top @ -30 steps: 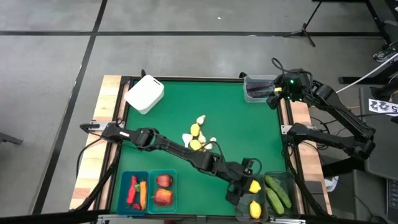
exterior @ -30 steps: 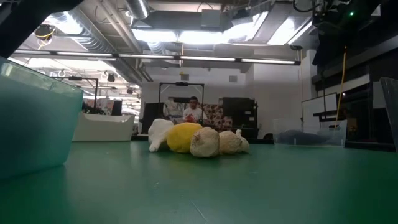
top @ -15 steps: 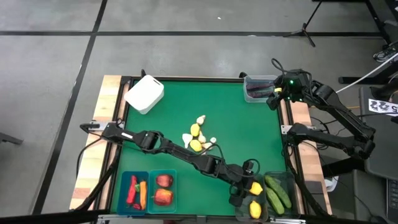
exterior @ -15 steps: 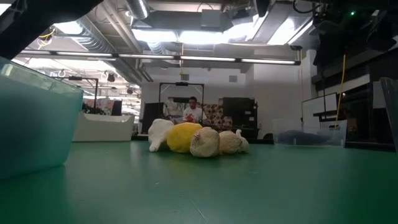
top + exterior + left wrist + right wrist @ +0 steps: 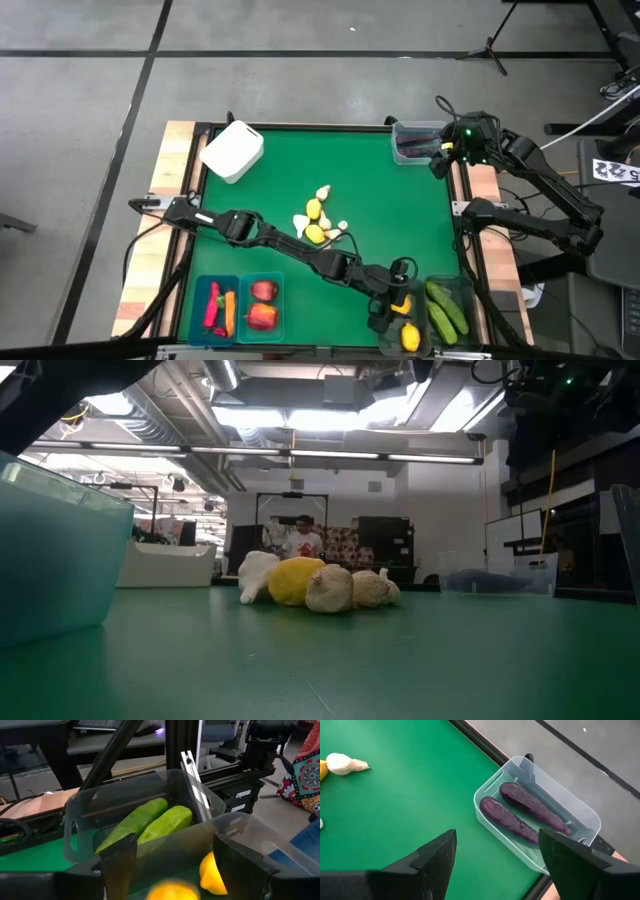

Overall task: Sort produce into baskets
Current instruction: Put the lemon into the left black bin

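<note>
My left gripper (image 5: 397, 300) (image 5: 175, 845) is open above the clear dark-tinted bin (image 5: 242, 822) at the table's near right. A yellow lemon (image 5: 172, 891) shows blurred below and between its fingers, touching neither. A second lemon (image 5: 212, 875) lies in that bin. Two green cucumbers (image 5: 150, 820) lie in the bin beside it (image 5: 447, 310). My right gripper (image 5: 440, 160) (image 5: 495, 855) is open and empty at the far right, next to the clear tub (image 5: 540, 815) with two purple eggplants (image 5: 520, 812). Lemons and garlic bulbs (image 5: 320, 220) (image 5: 320, 585) lie in a heap at mid-table.
Two teal bins (image 5: 240, 305) at the near left hold red peppers, a carrot and apples. A white box (image 5: 232, 150) stands at the far left. My left arm (image 5: 290, 240) stretches across the table close by the heap. A person shows far behind the table (image 5: 303, 538).
My left gripper has edged toward the table's near edge over the lemon bin. The lemon at its fingers has stayed at about the same spot and shows blurred below the open fingers.
</note>
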